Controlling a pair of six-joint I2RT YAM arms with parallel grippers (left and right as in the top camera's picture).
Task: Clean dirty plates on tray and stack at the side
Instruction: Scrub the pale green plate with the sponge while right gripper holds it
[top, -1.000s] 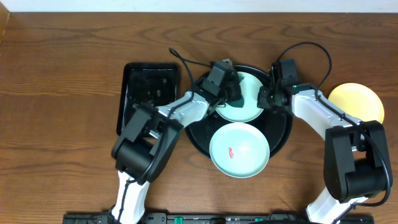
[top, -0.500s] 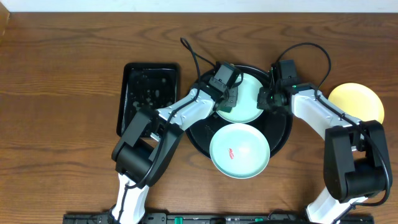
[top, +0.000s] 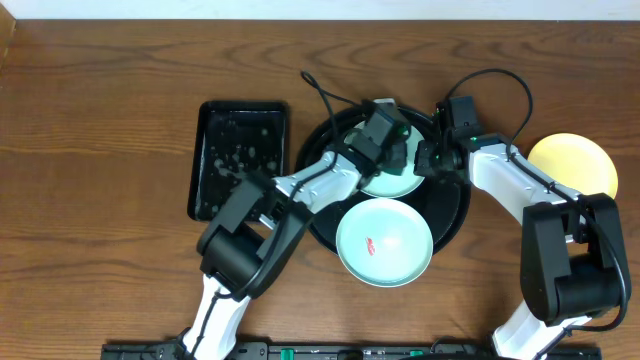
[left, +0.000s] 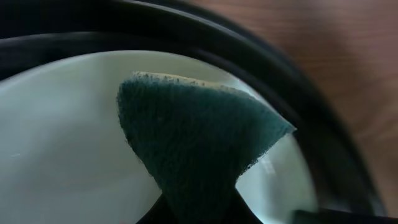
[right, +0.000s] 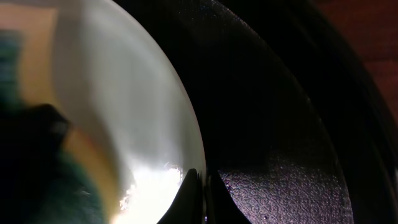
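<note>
The round black tray (top: 452, 212) holds two mint-blue plates. The back plate (top: 392, 184) is held at its right rim by my right gripper (top: 425, 160), which is shut on it; the rim shows between the fingers in the right wrist view (right: 200, 186). My left gripper (top: 385, 140) is shut on a dark green sponge (left: 199, 149) pressed on that plate (left: 56, 143). The front plate (top: 385, 240) bears a small red smear and overhangs the tray's front rim. A pale yellow plate (top: 572, 162) lies on the table at the right.
A smaller rectangular black tray (top: 238, 158) lies left of the round tray. A black cable arcs above the left arm. The wooden table (top: 100, 250) surrounds everything.
My left gripper has moved to the right across the back plate with the sponge. The right gripper has kept its hold on the plate's rim.
</note>
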